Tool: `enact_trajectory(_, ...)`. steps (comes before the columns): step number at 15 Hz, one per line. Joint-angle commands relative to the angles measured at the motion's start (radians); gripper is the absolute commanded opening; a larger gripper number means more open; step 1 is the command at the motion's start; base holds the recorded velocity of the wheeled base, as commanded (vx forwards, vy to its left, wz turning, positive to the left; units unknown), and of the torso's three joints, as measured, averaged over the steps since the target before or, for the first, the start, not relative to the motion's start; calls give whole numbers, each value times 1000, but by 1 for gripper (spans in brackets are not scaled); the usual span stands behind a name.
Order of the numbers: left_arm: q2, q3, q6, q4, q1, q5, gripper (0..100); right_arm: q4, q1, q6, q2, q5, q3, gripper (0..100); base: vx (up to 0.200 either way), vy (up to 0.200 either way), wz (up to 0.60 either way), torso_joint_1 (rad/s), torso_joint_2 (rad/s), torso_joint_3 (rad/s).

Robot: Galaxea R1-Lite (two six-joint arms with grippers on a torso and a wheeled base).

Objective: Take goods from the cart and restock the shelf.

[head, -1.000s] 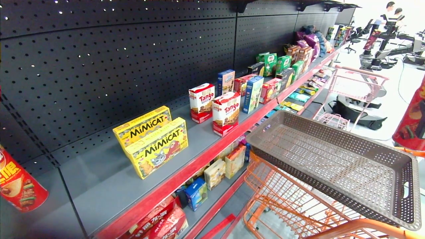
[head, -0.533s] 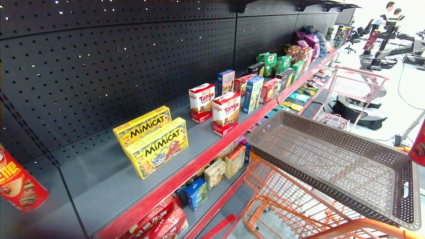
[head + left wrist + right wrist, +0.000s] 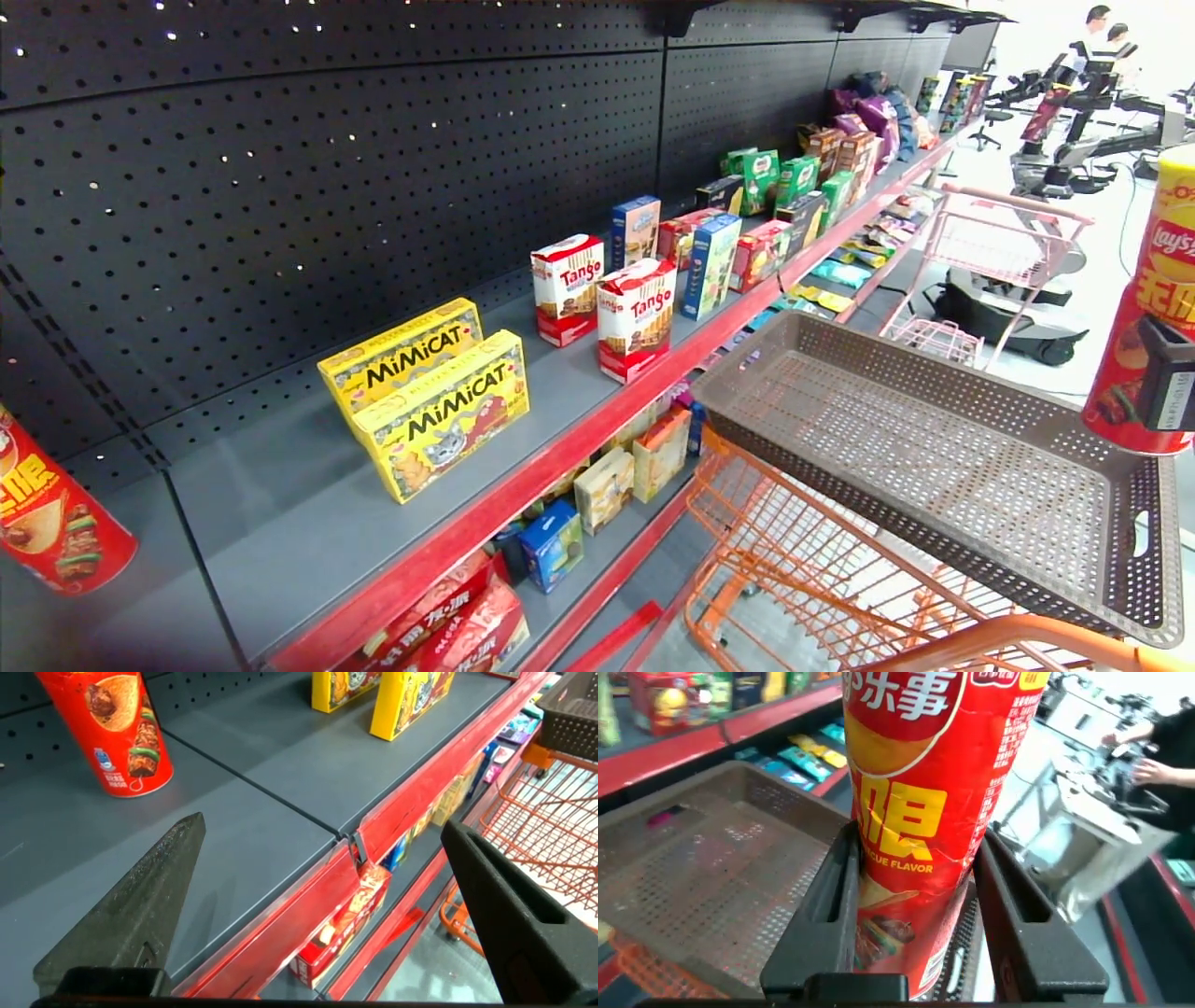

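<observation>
Red can (image 3: 924,812), brown perforated tray (image 3: 934,448), orange cart (image 3: 1018,639).

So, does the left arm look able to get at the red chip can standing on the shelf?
Probably yes. The left claw is open above the shelf, and the red chip can stands upright close ahead with only bare shelf between them.

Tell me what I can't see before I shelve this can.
Held chip can: its right side is cut by the head view's edge, and its top is cut off in the right wrist view.
Shelf can: cut by the head view's left edge.
Cart basket: mostly hidden under the brown tray.
</observation>
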State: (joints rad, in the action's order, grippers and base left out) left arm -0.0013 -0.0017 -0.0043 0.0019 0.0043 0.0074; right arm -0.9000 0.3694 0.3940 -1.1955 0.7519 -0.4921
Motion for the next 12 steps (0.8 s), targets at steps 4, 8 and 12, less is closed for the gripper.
enact_trajectory(4,1,0,0,0,0,0,100,-13,33,17,-35,0,-19,0,0,0,450,1,1,-1)
enact_trajectory(8,1,0,3,0,0,0,100,-14,37,29,-29,0,-20,0,0,0,600,5,2,4)
enact_trajectory(12,1,0,-2,0,0,0,100,-14,46,35,-18,0,-17,0,0,0,300,1,2,1)
